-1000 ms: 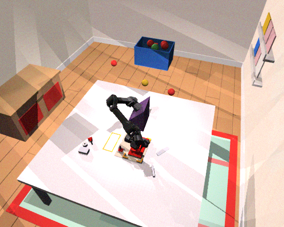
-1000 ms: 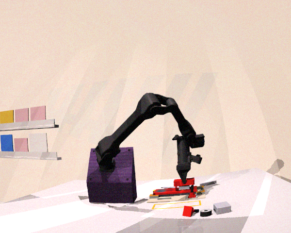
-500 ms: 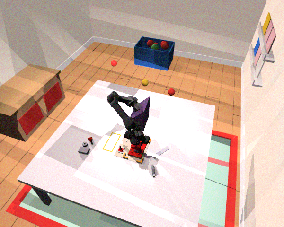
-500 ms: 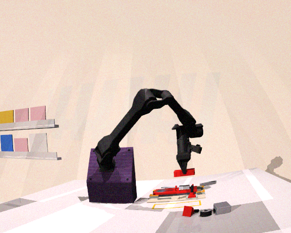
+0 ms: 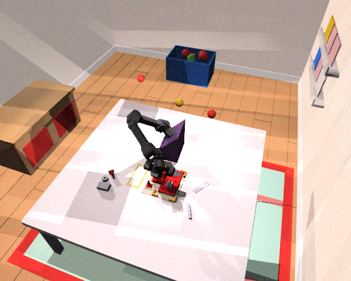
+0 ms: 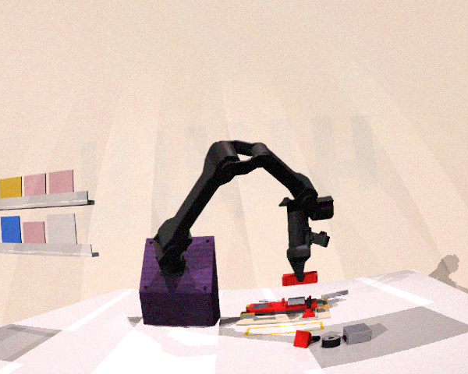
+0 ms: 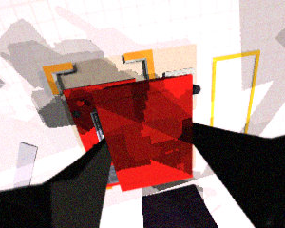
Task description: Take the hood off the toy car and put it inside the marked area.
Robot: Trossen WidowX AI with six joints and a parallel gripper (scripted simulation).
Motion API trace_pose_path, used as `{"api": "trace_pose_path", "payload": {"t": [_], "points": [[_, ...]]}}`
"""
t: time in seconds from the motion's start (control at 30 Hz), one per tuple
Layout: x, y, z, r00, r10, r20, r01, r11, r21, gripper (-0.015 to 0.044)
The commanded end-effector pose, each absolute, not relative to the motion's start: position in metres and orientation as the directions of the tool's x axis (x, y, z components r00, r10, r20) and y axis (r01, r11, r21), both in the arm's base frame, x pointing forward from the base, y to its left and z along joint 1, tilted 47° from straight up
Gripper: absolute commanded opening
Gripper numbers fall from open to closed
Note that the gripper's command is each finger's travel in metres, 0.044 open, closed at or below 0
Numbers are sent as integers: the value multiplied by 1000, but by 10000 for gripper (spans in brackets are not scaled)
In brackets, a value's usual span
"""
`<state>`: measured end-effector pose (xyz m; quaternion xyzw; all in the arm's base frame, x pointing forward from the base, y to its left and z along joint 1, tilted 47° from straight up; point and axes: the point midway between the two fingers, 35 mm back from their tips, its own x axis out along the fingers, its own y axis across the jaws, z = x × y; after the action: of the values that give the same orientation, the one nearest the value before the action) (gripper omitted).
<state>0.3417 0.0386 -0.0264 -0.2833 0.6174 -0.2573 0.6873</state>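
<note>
My gripper (image 5: 159, 176) (image 6: 299, 278) (image 7: 148, 133) is shut on the red hood (image 5: 157, 180) (image 6: 311, 277) (image 7: 157, 161), with one finger at each side edge. The hood is in the air above the toy car (image 5: 167, 190) (image 6: 266, 308) (image 7: 87, 138), with a visible gap below it in the exterior view. A grey block (image 5: 169, 184) (image 6: 296, 300) shows on top of the car. The yellow outline of the marked area (image 5: 133, 185) (image 6: 322, 326) (image 7: 214, 90) lies on the table beside the car's board. The wrist view shows the outline right of the hood, with nothing inside it.
The cream board (image 5: 145, 191) (image 7: 180, 59) carries a small red part with a black stem (image 5: 148, 185) (image 6: 308, 312). Beyond the outline are a red-black part (image 5: 111, 172) (image 6: 302, 339), a black ring (image 6: 331, 341) and a grey box (image 5: 103, 185) (image 6: 357, 333). Two grey strips lie on the car's other side.
</note>
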Motion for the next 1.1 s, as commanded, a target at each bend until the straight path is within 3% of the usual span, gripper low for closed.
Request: {"api": "trace_pose_path", "payload": {"t": [0.0, 1.07], "points": [[341, 25, -12, 103, -706, -701, -2, 704, -710, 0], [311, -76, 92, 101, -720, -686, 8, 690, -723, 0]]}}
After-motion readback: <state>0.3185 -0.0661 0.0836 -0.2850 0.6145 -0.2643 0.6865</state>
